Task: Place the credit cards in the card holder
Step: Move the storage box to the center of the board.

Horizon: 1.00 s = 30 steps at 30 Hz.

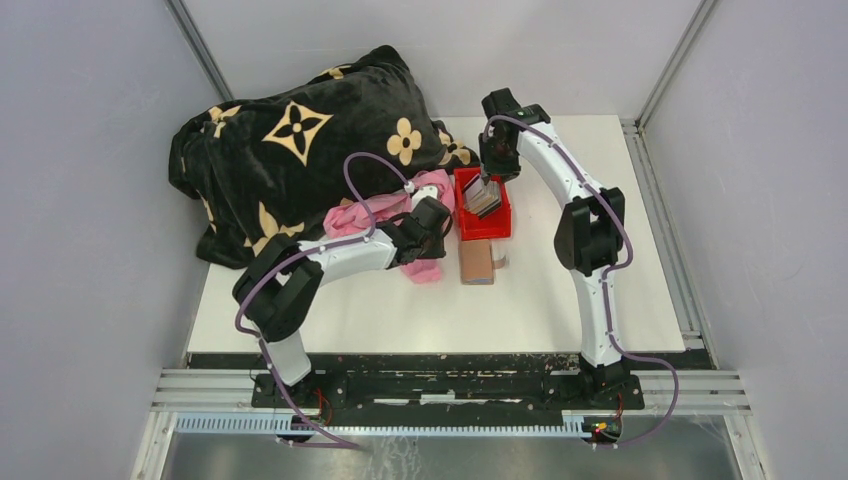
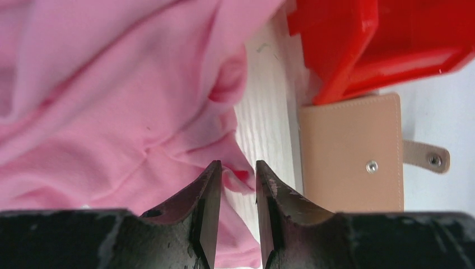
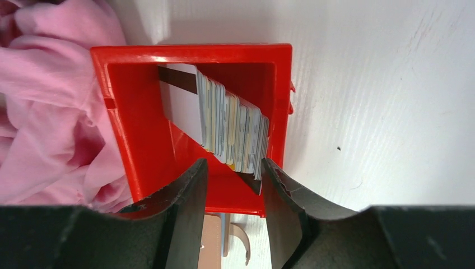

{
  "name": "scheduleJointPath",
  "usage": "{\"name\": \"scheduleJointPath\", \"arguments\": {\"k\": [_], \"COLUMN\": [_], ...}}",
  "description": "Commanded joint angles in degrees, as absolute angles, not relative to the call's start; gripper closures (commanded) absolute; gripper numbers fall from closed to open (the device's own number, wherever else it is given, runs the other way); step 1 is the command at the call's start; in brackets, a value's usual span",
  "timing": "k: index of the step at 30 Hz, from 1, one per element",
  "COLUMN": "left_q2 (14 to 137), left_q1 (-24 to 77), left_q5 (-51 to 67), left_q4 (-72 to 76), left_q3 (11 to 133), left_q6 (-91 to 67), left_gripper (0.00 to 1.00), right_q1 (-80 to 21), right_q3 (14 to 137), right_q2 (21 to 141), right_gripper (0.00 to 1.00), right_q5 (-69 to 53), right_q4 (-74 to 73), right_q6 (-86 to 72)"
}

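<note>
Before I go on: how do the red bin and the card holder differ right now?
The red bin is a rigid open-topped box standing upright; the card holder is tan leather, lying flat and folded shut. The red bin shows the cards packed on edge; the card holder's inside is hidden, and its snap tab sticks out unfastened. Both sit on the table, the card holder just at the red bin's near wall.

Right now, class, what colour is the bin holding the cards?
The bin is red, clearest in the right wrist view.
</note>
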<state>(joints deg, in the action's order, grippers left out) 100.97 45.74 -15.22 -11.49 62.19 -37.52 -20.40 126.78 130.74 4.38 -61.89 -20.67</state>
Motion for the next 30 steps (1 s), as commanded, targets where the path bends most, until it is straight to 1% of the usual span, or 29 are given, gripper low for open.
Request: {"name": "scheduleJointPath", "arguments": {"k": [1, 9, 12, 15, 24, 30], "left_q2": [102.3, 103.5, 103.9, 105.0, 109.3, 112.0], "left_q1": [43.5, 40.5, 40.1, 39.8, 37.2, 36.1], "left_q5": [-17.8, -17.1, -17.0, -16.0, -13.3, -11.8], "left_q4": [-12.0, -12.8, -13.5, -13.8, -13.3, -13.7], "left_q3": [66.2, 70.6, 73.2, 75.8, 81.1, 84.3], "left_q6": [-34.0, -34.0, -33.8, -33.3, -32.2, -31.3], "left_gripper": [0.63, 0.63, 0.63, 0.62, 0.62, 0.62], "right_q1": [-21.4, -22.2, -22.3, -22.4, -23.4, -24.5], "right_q3": [131.3, 133.6, 133.3, 129.5, 112.0, 108.5], "right_q2": [130.7, 131.5, 130.4, 128.0, 118.6, 116.6], "right_gripper": [0.54, 0.53, 0.51, 0.49, 0.46, 0.45], "right_q5": [5.4, 5.6, 5.6, 4.1, 1.3, 2.1], "right_q4": [-63.3, -64.3, -64.7, -63.5, -55.8, -54.7], "right_q6": [-19.8, -19.5, -19.9, -21.3, -26.0, -27.6]}}
